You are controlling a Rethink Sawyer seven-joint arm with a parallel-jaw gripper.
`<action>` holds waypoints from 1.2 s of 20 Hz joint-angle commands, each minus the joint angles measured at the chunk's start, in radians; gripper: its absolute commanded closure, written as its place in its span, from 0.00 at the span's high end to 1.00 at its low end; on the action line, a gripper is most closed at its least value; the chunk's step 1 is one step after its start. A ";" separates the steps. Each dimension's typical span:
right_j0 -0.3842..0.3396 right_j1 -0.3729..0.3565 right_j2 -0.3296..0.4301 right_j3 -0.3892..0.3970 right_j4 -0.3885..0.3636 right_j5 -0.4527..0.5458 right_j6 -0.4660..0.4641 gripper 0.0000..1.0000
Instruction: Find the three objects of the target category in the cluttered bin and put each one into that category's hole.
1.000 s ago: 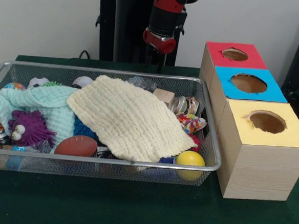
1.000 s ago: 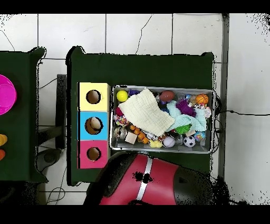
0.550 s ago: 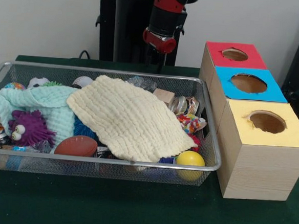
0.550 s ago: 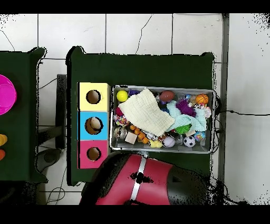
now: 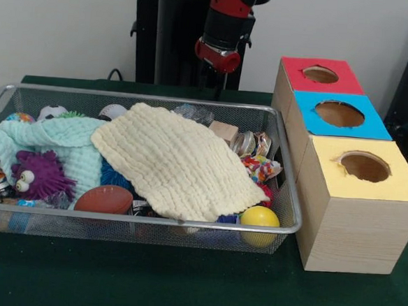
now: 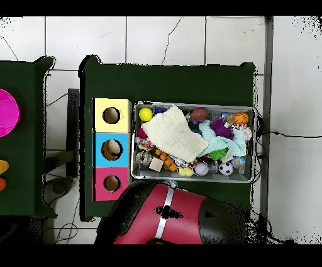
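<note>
The gripper (image 5: 217, 91) is hanging behind the bin's (image 5: 143, 219) far rim; its opening cannot be determined. The cream cloth (image 5: 175, 161) is lying below and forward, covering candidate objects.

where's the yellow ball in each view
Front view: the yellow ball sits in the wire bin's near right corner, against the mesh, close to the yellow box.
Overhead view: the yellow ball is in the bin's top left corner, right beside the yellow box.
Shared landmark: the cream cloth, whose edge lies next to the ball in both views.
</note>
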 commanded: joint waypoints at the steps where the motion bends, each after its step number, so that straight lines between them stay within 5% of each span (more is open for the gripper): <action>1: -0.003 0.033 -0.037 -0.110 0.161 0.311 0.048 1.00; 15: 0.097 -0.116 -0.122 -0.034 0.131 0.503 0.092 1.00; 24: 0.055 -0.010 -0.094 -0.090 0.056 0.234 0.208 1.00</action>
